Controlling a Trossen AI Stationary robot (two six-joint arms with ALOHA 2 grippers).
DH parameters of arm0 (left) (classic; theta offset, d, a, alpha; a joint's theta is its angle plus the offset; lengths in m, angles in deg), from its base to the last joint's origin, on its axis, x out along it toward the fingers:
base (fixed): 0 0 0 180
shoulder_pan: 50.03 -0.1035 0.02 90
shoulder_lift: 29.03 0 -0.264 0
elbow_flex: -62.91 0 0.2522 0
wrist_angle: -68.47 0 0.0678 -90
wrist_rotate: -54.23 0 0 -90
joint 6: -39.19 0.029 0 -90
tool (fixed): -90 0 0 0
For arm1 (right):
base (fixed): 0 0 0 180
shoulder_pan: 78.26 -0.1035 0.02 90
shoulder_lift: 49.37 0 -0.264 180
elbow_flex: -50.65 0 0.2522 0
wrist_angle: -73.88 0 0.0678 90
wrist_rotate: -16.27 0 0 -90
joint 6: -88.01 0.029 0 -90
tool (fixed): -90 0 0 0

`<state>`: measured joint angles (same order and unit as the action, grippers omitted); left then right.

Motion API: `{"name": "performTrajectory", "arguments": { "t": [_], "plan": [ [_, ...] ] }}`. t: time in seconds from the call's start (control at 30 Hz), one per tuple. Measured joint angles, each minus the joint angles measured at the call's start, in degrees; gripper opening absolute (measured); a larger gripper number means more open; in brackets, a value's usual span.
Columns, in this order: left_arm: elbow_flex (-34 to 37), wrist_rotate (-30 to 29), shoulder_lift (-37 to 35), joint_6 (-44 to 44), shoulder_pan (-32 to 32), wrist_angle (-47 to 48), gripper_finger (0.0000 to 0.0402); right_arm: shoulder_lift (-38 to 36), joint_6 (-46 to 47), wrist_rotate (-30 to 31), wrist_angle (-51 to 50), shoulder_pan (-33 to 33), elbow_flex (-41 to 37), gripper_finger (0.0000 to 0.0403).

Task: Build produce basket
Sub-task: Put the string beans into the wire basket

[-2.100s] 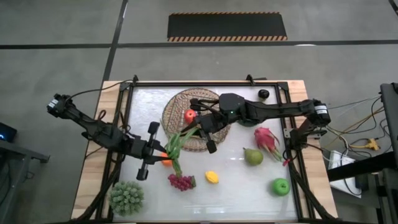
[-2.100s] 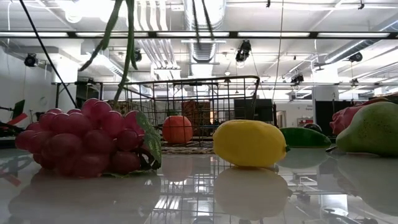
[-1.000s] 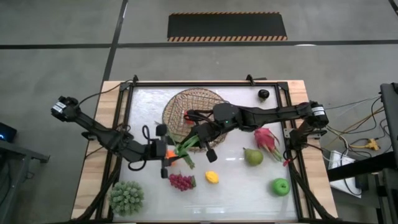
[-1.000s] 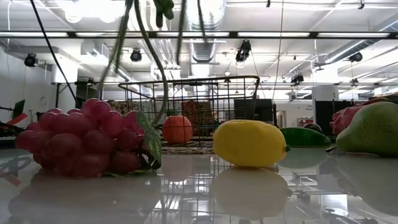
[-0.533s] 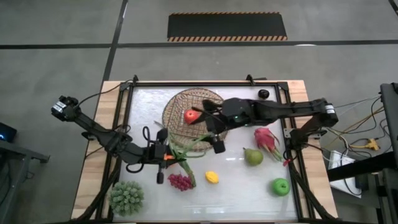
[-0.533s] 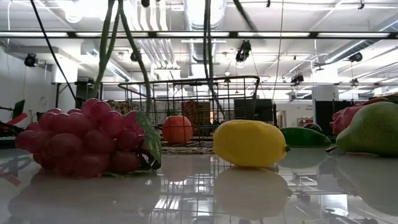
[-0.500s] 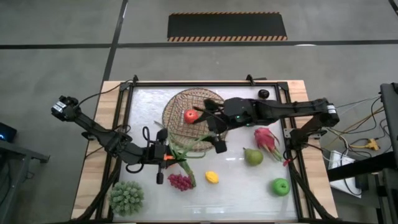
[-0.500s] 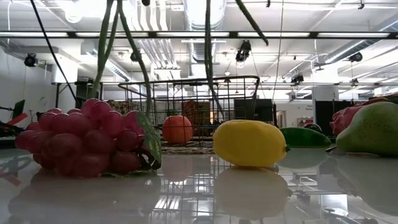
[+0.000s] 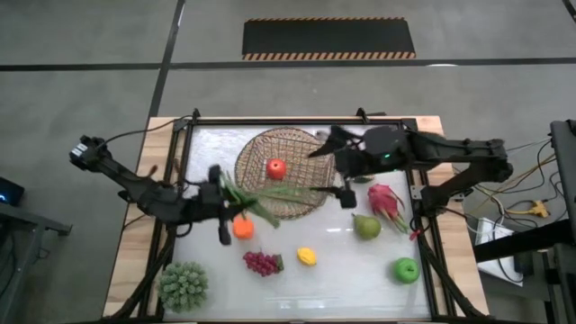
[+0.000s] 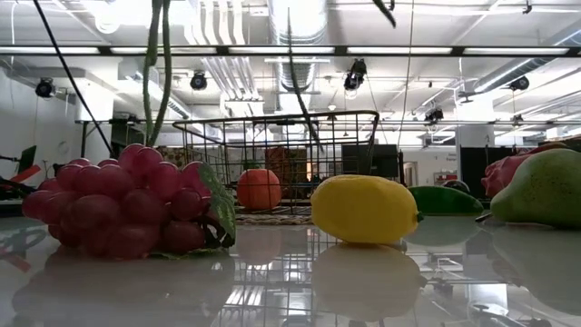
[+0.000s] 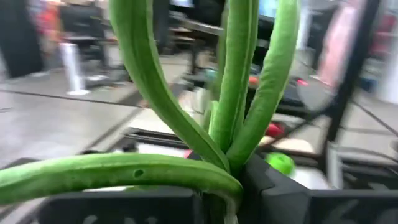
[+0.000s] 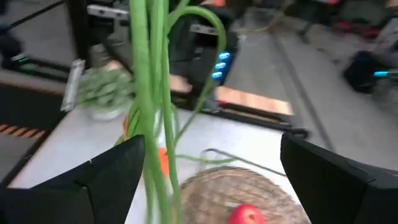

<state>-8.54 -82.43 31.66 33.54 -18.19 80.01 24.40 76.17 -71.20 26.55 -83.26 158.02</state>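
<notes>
Grey concrete floor (image 9: pixel 81 54), striped black mat (image 9: pixel 328 39), bright ceiling lights (image 10: pixel 136 11)

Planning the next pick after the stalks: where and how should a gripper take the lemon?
Grip the lemon across its narrow middle, coming straight down from above. It lies on its side in an open spot between the grapes and the pear, so its long ends would likely slip from the gripper.

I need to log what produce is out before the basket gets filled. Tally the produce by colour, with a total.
Red: 1, the red apple in the basket.
Orange: 1, the orange.
Yellow: 1, the lemon.
Purple: 1, the grapes.
Pink: 1, the dragon fruit.
Green: 4, the green stalks, the pear, the green apple, the dark green piece by the right gripper.
Total: 9.
</notes>
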Motion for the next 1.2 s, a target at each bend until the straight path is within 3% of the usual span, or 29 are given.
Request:
{"name": "performTrajectory", "arguments": {
  "t": [0.2, 0.4, 0.53, 0.63, 0.93, 1.2],
  "plan": [
    [0.0, -10.4, -1.7, 0.3, 0.0, -0.3, 0.0027, -0.2, 0.8, 2.6, 0.4, -0.2, -0.6, 0.0338],
    [0.0, -15.6, -1.9, 0.2, -0.3, -0.2, 0.003, 2.2, -1.2, 3.8, 3.2, -0.6, -0.9, 0.0327],
    [0.0, -23.3, -1.9, -1.7, -0.3, 3.3, 0.0031, 3.1, -2.8, 9.4, 4.3, -0.8, -0.9, 0.0327],
    [0.0, -27.3, -2.9, -5.2, -0.3, 6.5, 0.0032, 3.3, -2.7, 9.0, 4.6, -1.0, -1.0, 0.0327],
    [0.0, -25.5, -6.3, -12.1, -0.3, 7.4, 0.0033, 7.7, -10.5, 7.8, 18.0, -2.1, -9.8, 0.0327],
    [0.0, -27.4, -7.2, -16.7, -1.5, 6.6, 0.0033, 12.2, -19.3, 7.6, 32.5, -3.8, -10.5, 0.0326]
  ]
}}
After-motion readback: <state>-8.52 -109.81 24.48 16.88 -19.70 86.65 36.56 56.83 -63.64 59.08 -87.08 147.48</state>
